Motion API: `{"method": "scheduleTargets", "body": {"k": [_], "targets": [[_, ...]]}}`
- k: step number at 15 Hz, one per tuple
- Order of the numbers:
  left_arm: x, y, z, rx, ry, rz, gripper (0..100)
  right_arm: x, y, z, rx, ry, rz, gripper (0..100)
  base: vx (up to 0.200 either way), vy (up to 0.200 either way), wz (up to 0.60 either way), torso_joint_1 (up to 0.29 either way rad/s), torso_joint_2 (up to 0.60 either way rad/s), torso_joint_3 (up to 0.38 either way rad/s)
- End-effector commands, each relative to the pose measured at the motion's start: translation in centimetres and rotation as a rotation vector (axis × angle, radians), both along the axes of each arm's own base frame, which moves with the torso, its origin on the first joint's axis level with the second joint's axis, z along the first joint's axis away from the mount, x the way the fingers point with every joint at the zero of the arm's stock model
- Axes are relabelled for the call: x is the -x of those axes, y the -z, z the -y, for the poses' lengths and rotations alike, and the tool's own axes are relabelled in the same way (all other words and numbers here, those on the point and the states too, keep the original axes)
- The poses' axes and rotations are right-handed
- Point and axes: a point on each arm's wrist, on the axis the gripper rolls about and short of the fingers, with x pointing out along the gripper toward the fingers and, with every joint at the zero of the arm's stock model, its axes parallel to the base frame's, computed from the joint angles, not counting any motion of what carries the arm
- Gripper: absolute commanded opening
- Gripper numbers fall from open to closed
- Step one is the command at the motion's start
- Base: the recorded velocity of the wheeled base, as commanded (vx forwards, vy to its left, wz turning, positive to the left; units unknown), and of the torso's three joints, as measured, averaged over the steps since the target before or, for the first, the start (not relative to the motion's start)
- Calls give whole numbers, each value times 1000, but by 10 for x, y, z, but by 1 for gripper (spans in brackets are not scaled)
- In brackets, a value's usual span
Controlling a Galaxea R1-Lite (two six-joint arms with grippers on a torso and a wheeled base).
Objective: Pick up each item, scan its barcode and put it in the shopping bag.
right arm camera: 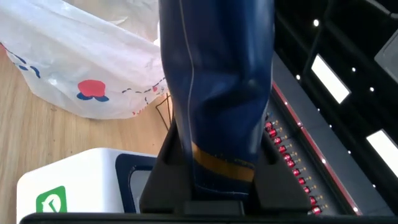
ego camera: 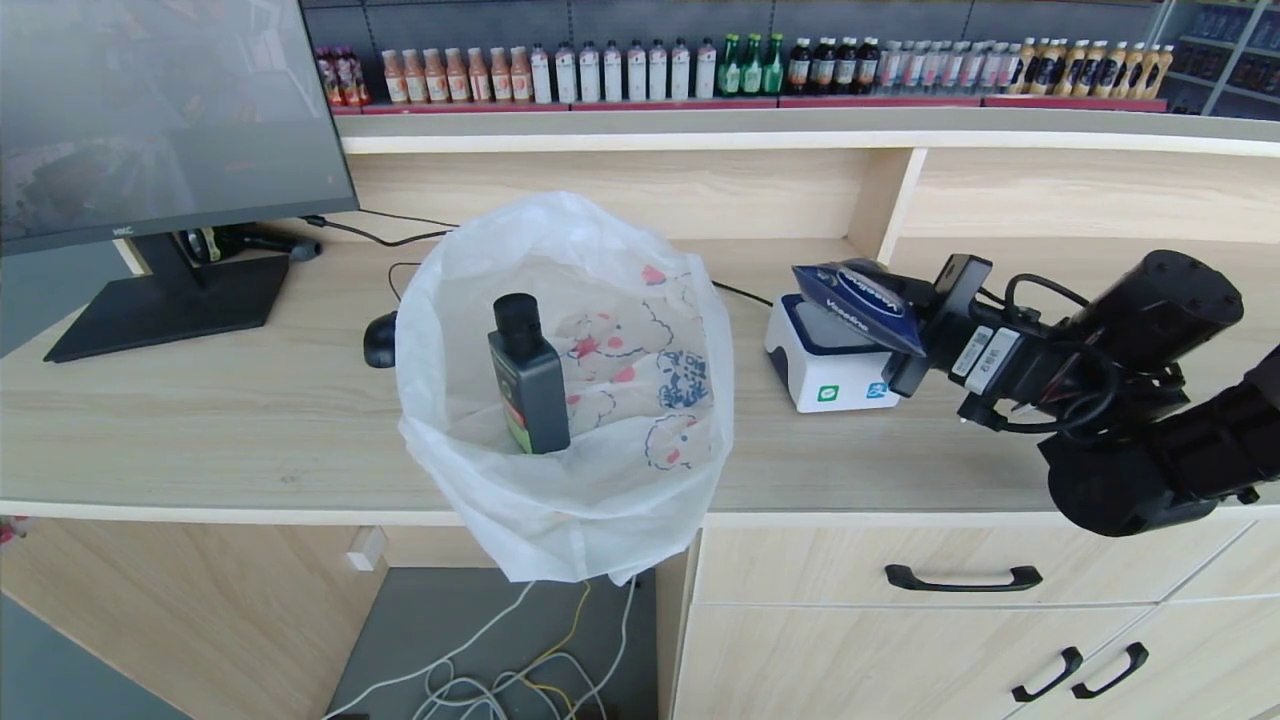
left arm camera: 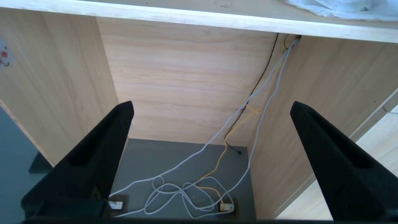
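Bagged: black bottle (ego camera: 528,380) upright in shopping bag (ego camera: 600,490), at desk (ego camera: 200,420) front edge.
Right claw (ego camera: 908,335): clamped on blue pack (ego camera: 858,297), just above scanner (ego camera: 825,375).
Left claw (left arm camera: 211,111): wide, empty, in front of desk.
Remaining: likely mid-scan; pack not yet bagged.

- A pale wooden counter (ego camera: 200,440) runs across the scene.
- A dark-screened monitor (ego camera: 160,110) stands on a black base at the counter's far left end.
- A black mouse (ego camera: 380,340) lies on the counter, towards the middle from the monitor.
- A thin black cable (ego camera: 380,235) trails along the back of the counter.
- Rows of bottles (ego camera: 700,70) line a shelf behind the counter.
- Drawers (ego camera: 900,640) with black handles (ego camera: 962,578) sit under the counter's right part.
- Loose white and yellow wires (left arm camera: 186,186) lie on the floor below the counter.
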Motion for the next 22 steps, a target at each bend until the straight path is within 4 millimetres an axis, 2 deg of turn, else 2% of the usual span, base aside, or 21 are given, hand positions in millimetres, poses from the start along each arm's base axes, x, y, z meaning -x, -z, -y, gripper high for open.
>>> {"method": "scheduleTargets", "body": {"k": [1,22], "targets": [[0,0,0,0,2,0,100,0,2,-1,5,-1,-2,0,0,0,0,0,0,0],[0,0,0,0,0,0,100,-5,19,-4,29,-32,-44,0,0,0,0,0,0,0]]}}
